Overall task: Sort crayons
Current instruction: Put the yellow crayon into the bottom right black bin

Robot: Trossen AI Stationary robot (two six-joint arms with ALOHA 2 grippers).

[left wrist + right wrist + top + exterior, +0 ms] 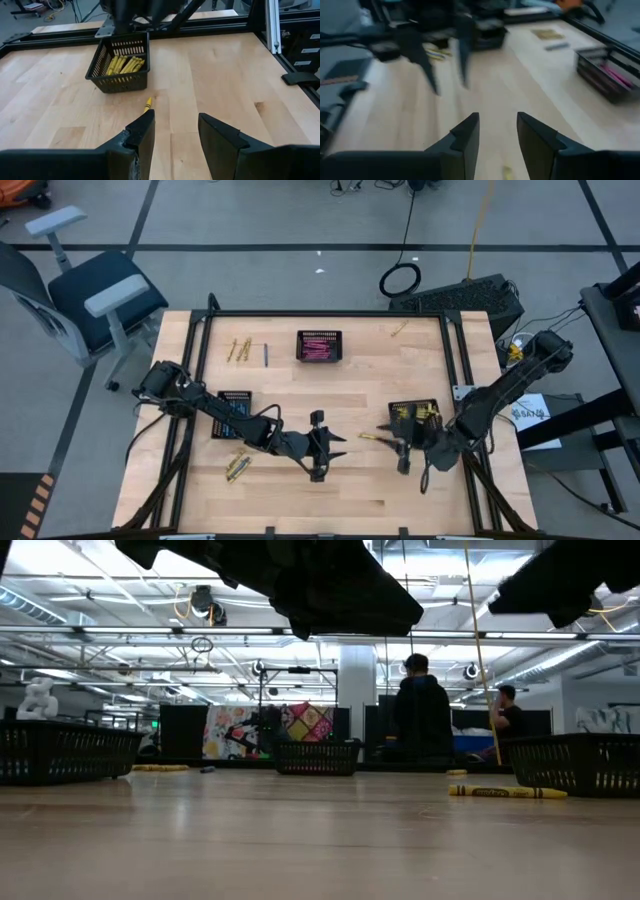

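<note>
A loose yellow crayon (368, 438) lies flat on the wooden table between my two grippers. It also shows in the left wrist view (148, 104) and in the low view (507, 792). My left gripper (330, 445) is open and empty above the table's middle, just left of the crayon (175, 135). My right gripper (392, 446) is open and empty just right of the crayon, over its end (497, 135). A black basket (121, 65) behind the crayon holds several yellow crayons.
A black basket with pink crayons (319, 346) stands at the far middle, and another black basket (233, 413) under my left arm. Loose yellow crayons lie at the far left (240, 350), near left (237, 467) and far right (400, 329). A blue crayon (266, 354) lies at the far left.
</note>
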